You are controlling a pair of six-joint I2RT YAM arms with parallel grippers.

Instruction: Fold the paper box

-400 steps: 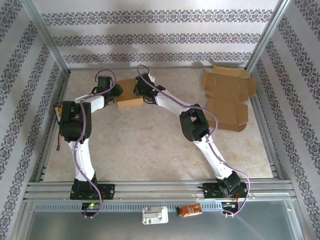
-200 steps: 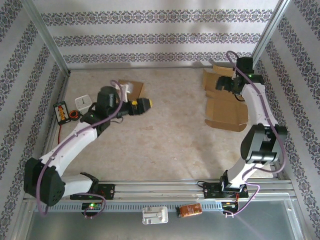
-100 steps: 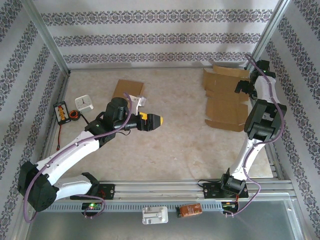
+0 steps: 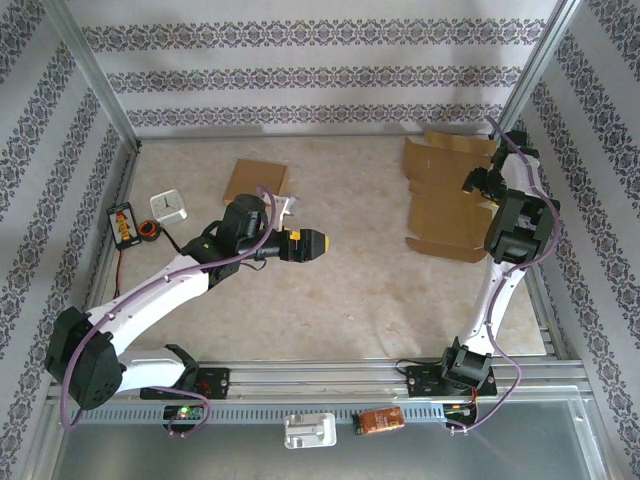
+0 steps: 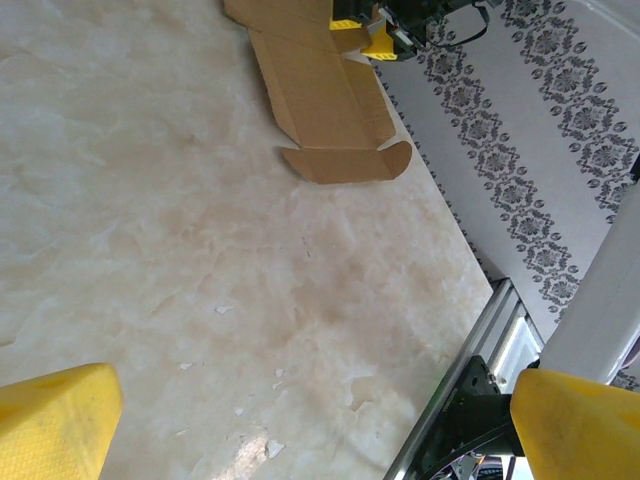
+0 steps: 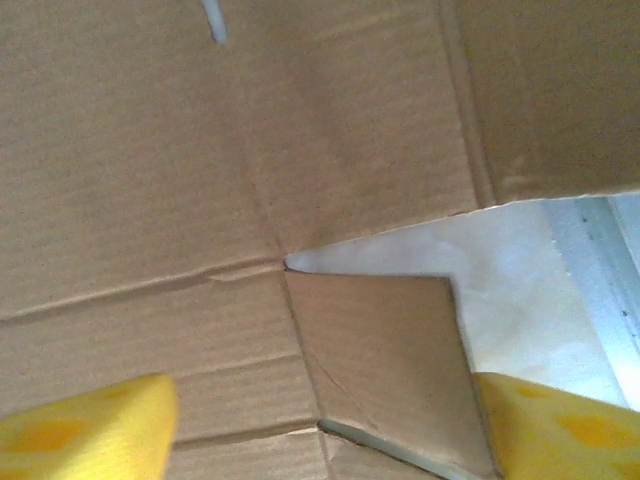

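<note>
From above, the left gripper point(image 4: 318, 243) has yellow and black fingers held wide open with nothing in them, over the pale stone-look table point(image 4: 330, 300). Behind it lies a small brown cardboard piece point(image 4: 256, 180), smooth and square. Far off to its right is the paper box point(image 4: 445, 210), a flat brown sheet with many flaps and fold lines. The right gripper point(image 4: 470, 185) sits at the far right edge of that sheet. Well off to the left gripper's left side are a little orange gadget point(image 4: 124, 222) and a white square thing point(image 4: 169, 206); any writing on them is too small to read. In the left wrist view, the two yellow fingers point(image 5: 50, 425) look soft and bumpy and stand far apart above the blotchy table. Far ahead lies the paper box point(image 5: 320, 90), with a rounded flap at its near end, and the right gripper point(image 5: 370, 30) shows at its far end. Beside it runs a wall point(image 5: 540, 150) with dark flower patterns. In the right wrist view, the yellow fingers point(image 6: 90, 425) stand apart, open, and I cannot tell if they touch the paper box point(image 6: 150, 150) below. The card is ribbed, with creases and a pointed gap showing the table.
</note>
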